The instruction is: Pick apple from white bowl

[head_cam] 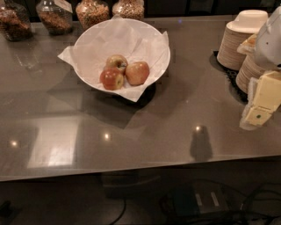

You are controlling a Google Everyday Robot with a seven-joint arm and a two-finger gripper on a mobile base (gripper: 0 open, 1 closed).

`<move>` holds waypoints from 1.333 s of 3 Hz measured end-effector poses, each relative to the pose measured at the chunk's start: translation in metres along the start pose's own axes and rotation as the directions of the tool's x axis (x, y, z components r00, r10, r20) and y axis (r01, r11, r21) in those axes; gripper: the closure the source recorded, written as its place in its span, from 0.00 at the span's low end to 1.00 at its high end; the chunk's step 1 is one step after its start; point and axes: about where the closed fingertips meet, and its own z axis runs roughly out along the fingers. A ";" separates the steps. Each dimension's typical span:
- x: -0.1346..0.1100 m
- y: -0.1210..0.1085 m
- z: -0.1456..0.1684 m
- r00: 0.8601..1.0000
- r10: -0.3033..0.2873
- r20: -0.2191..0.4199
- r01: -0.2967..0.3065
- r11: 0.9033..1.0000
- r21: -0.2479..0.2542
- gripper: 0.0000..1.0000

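The white bowl (88, 46), wide and lined with crumpled white paper, stands at the back left of the counter. Three apples lie in it. The apple (138, 73), evenly pinkish-red with a pale orange blush, is on the right. A darker red apple with a yellow-green patch (112, 79) is at the front left, and a mostly red apple (117, 61) with yellowish patches is behind them. My gripper (260, 104) hangs at the right edge of the view, well to the right of the bowl and above the counter, with nothing seen in it.
Stacks of small cream disposable bowls (239, 39) stand on a black mat at the back right, just behind my arm. Several glass jars of grains and nuts (92, 12) line the back edge. The counter's front edge (131, 171) runs across, with cables on the floor below.
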 end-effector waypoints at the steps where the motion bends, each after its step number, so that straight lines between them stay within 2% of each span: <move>1: 0.000 0.000 0.000 1.000 0.000 0.000 0.000 1.000 0.000 0.00; 2: -0.009 -0.011 0.001 0.998 0.006 0.057 -0.007 1.000 0.022 0.00; 3: -0.037 -0.038 0.010 0.987 0.004 0.159 -0.014 0.998 0.059 0.00; 4: -0.070 -0.074 0.018 0.965 0.006 0.263 -0.035 0.994 0.106 0.00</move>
